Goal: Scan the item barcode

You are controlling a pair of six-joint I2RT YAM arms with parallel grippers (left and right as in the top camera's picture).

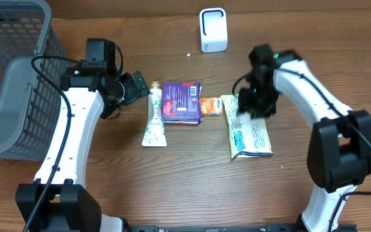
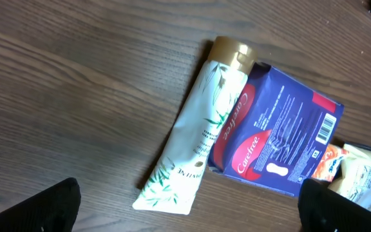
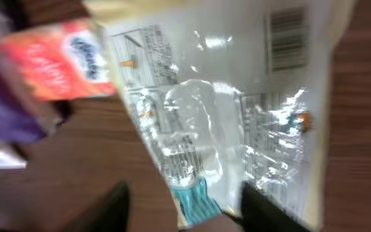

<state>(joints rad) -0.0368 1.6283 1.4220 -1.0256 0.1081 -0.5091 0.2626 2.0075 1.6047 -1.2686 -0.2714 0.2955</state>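
Left pincer [image 1: 136, 87]: we see it spread wide, empty, beside the tube [image 1: 154, 117].
Right pincer [image 3: 185, 209]: fingers parted above the clear packet [image 1: 248, 135], not gripping it.
Packet: flat on the table [image 1: 192, 187], well apart from the scanner [image 1: 213, 29].

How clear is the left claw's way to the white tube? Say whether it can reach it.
Probably yes. The left claw stands open beside the white tube, nothing between them; the purple Carefree pack lies on its far side.

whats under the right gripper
A white printed bag lies flat on the table under the right gripper. The wrist view shows its barcode and an orange packet beside it. From overhead, the gripper covers the bag's upper end.
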